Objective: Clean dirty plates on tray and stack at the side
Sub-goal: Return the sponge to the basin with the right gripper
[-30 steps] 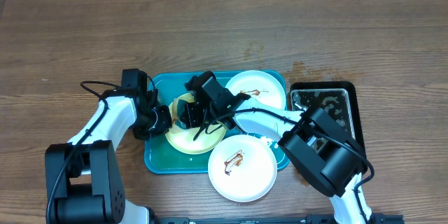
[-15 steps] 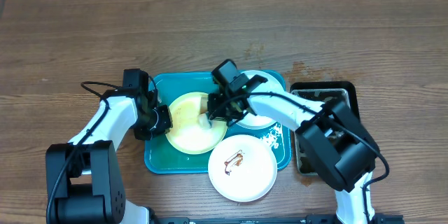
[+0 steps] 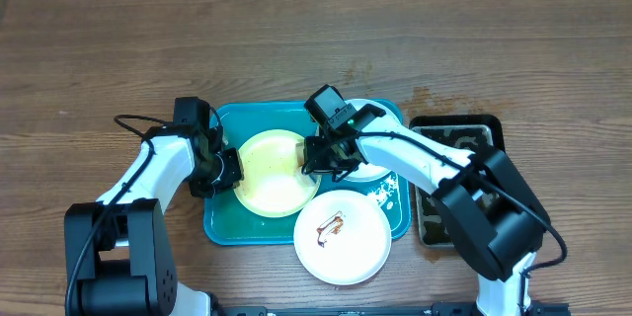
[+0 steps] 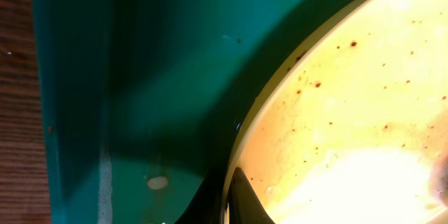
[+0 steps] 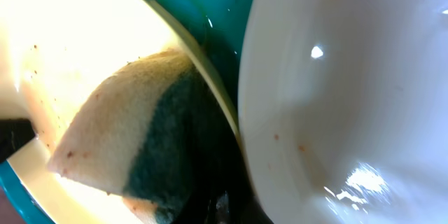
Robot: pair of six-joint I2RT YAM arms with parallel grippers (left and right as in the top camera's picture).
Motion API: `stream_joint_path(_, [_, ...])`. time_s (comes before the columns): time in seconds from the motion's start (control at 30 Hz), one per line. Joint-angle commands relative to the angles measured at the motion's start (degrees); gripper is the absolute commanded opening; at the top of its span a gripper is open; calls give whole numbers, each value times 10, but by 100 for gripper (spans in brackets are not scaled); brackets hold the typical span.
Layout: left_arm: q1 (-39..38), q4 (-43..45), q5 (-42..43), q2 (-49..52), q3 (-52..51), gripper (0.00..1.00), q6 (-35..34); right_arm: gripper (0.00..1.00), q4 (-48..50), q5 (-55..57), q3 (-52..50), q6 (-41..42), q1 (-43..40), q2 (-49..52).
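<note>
The wooden tabletop (image 3: 316,49) carries a teal tray (image 3: 219,222) at its middle, with a smaller black tray (image 3: 454,119) just beside it on the right. All three plates are at the teal tray.

The pale yellow-green plate (image 3: 272,178) lies flat in the tray's left half. The left wrist view shows its surface dotted with small brown specks (image 4: 352,43). A front white plate (image 3: 346,242) with a brown smear (image 3: 329,227) at its centre sits at the tray's near right corner and hangs over the front rim onto the tabletop. A back white plate (image 3: 380,118) lies in the far right corner, partly hidden under the right arm.

The left hand (image 3: 233,170) is pressed together on the left rim of the pale yellow-green plate, and two dark fingertips show at that edge. The right hand (image 3: 314,163) pinches a sponge (image 5: 119,140), tan with a dark green scrub face. The sponge rests on the right edge of the pale yellow-green plate, just beside the back white plate.
</note>
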Motion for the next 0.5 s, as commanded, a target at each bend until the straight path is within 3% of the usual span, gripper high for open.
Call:
stream_joint_path(0.0, [0,-1,-43,3,-9,4,-19,4,-14,80,-18,-14,-12,-39])
stream_joint_path(0.33, [0,-1,-43,2,-5,4,-21,4,-18,64,-18,-44,-13,-150])
stream_joint_path(0.47, [0,-18,-45,-5,17,4,-21,4,-69,119,-18,-43,-24,-175])
